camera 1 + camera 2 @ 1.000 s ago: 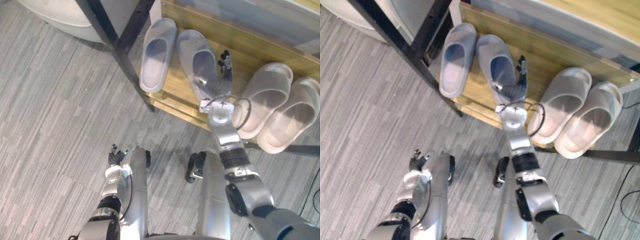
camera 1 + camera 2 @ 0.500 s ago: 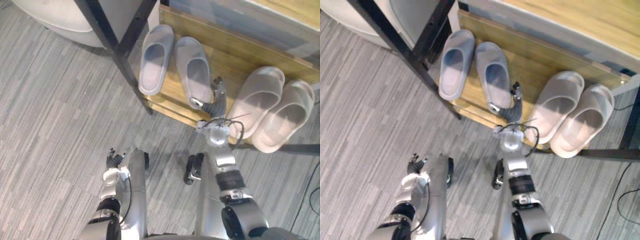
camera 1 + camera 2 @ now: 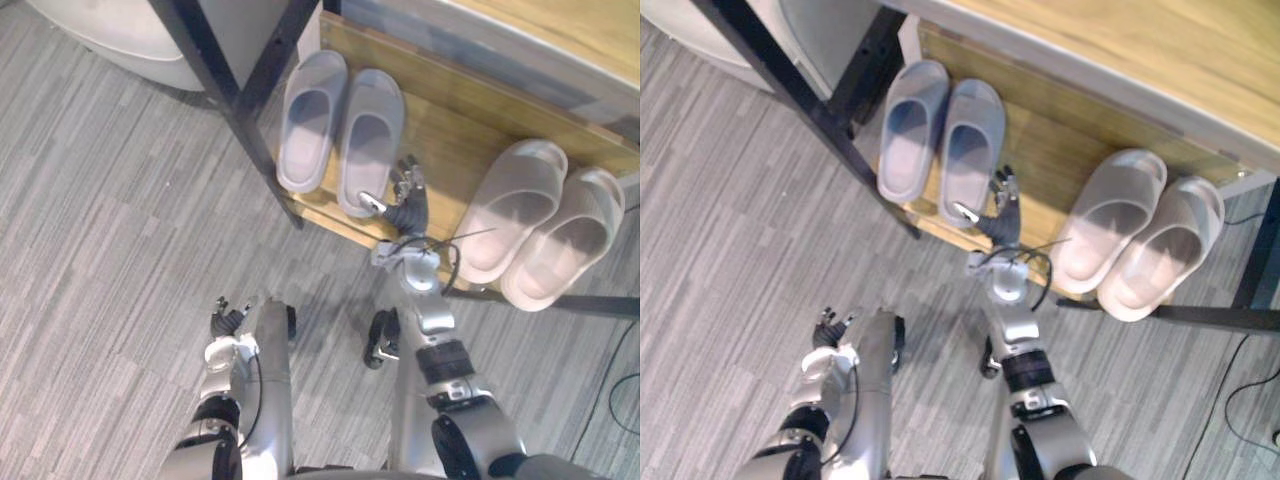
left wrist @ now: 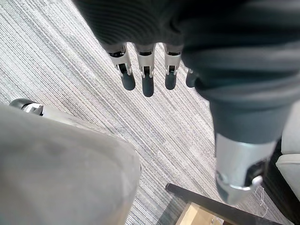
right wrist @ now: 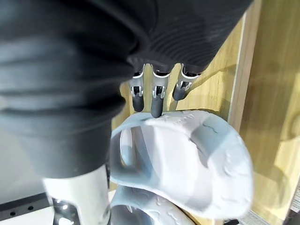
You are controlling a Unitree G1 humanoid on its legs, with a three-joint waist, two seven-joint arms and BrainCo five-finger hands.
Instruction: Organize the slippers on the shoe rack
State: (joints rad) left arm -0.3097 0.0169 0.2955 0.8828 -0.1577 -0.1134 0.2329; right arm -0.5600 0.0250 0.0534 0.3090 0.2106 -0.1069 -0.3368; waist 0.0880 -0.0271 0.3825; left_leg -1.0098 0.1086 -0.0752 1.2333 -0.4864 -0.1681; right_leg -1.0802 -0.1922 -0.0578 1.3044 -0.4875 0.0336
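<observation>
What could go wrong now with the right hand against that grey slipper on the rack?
The right hand touches the heel end of the right grey slipper, which lies near the front edge of the shelf; drawing back carelessly might drag it off. The beige slippers reach that edge beside the right arm, so a sideways swing could knock them to the floor.

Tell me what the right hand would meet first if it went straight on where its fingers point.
Probably the grey slipper, whose rim lies at the right hand's fingertips; past it, bare wooden shelf. Depth is unclear.
</observation>
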